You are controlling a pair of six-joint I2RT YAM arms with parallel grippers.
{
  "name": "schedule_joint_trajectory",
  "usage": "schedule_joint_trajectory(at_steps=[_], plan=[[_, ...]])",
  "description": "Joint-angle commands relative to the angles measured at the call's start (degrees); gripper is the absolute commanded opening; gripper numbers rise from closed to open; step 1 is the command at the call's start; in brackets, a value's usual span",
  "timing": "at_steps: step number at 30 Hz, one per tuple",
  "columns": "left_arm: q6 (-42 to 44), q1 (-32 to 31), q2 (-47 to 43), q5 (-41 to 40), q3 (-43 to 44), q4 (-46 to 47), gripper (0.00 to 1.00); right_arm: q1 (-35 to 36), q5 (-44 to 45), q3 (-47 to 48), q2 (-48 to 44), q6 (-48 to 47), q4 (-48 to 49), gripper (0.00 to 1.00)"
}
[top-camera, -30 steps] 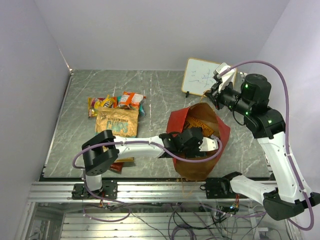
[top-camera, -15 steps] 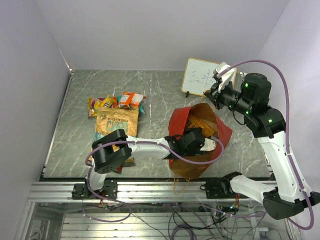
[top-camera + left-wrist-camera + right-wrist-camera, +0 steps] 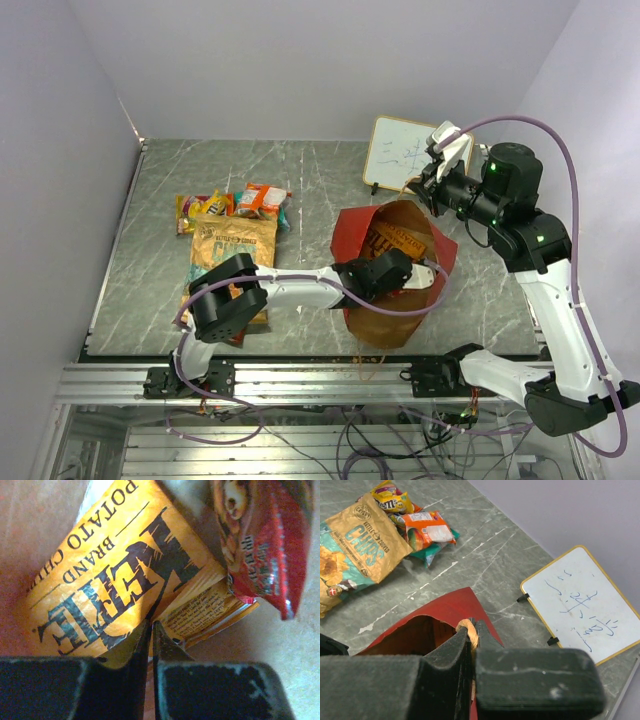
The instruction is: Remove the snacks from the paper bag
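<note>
Grasp step: left gripper (image 3: pixel 148 645) pinches orange Kettle chip bag (image 3: pixel 110 580) inside paper bag (image 3: pixel 447 611); right gripper (image 3: pixel 470 647) clamps cord handle (image 3: pixel 468 628). Next, lift out.

Left arm (image 3: pixel 300 290) and right arm (image 3: pixel 560 310): white link shells joined by black joint housings. Green status lights (image 3: pixel 493 172) show on the right arm's far joints. A purple-grey cable (image 3: pixel 572 190) runs in loose loops outside each arm. Black base blocks (image 3: pixel 435 375) are bolted to an aluminium rail (image 3: pixel 300 382) at the near edge. The left gripper (image 3: pixel 150 630) and right gripper (image 3: pixel 471 630) have matte black, square-edged fingers (image 3: pixel 530 675). The right pair show a fine ribbed texture and pale scuffs.
</note>
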Motion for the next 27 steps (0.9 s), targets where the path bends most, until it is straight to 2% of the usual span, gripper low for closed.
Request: schedule_joint_trajectory(at_steps=[1, 3, 5, 17, 27], plan=[[-0.64, 0.03, -2.96, 0.38, 3.37, -1.90, 0.15, 0.01, -1.01, 2.34, -0.05, 0.33, 3.36, 0.00], [-1.07, 0.03, -4.22, 0.44, 3.62, -2.37, 0.14, 0.01, -1.02, 2.13, -0.19, 0.40, 3.38, 0.00], [-1.78, 0.04, -5.47, 0.36, 3.63, -2.41, 0.07, 0.02, -0.93, 1.67, -0.48, 0.49, 3.64, 0.00], [-9.01, -0.26, -15.72, 3.64, 4.95, -6.98, 0.07, 0.01, -0.22, 0.23, -1.46, 0.92, 4.19, 0.00], [-11.22, -2.11, -21.44, 7.62, 8.65, -10.83, 0.07, 0.01, -1.50, 0.92, 0.31, 2.73, 5.47, 0.00]])
